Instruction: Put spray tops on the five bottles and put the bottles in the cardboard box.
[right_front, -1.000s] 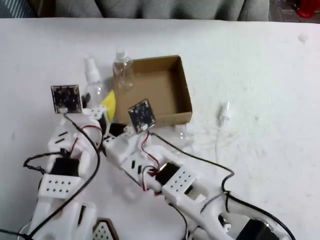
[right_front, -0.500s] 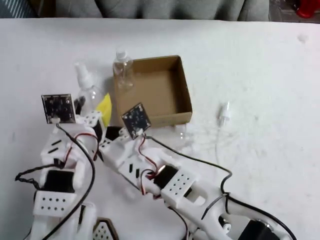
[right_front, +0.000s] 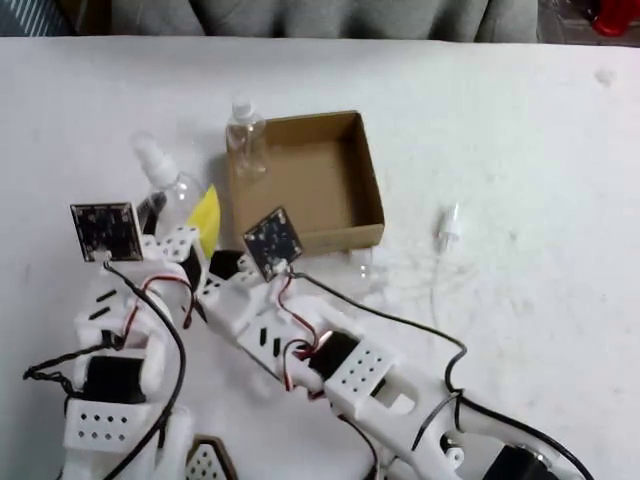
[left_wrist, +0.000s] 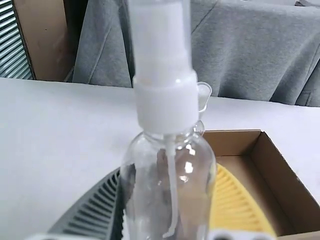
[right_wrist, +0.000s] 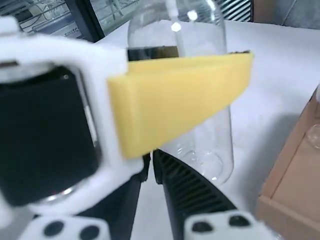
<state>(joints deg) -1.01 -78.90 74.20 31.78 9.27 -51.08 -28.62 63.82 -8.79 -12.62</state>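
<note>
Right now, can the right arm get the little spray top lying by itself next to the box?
Probably yes: the spray top lies on bare table beside the cardboard box with nothing touching it, and the right gripper holds nothing.

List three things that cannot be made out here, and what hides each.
Left wrist view: the held bottle's spray top, cut off by the picture's edge.
Right wrist view: that bottle's middle, behind the left gripper's yellow finger.
High view: the clear thing before the cardboard box, too faint to identify.

Probably a lab bench: white table (right_front: 520, 120), grey drape (left_wrist: 250, 50) behind.
</note>
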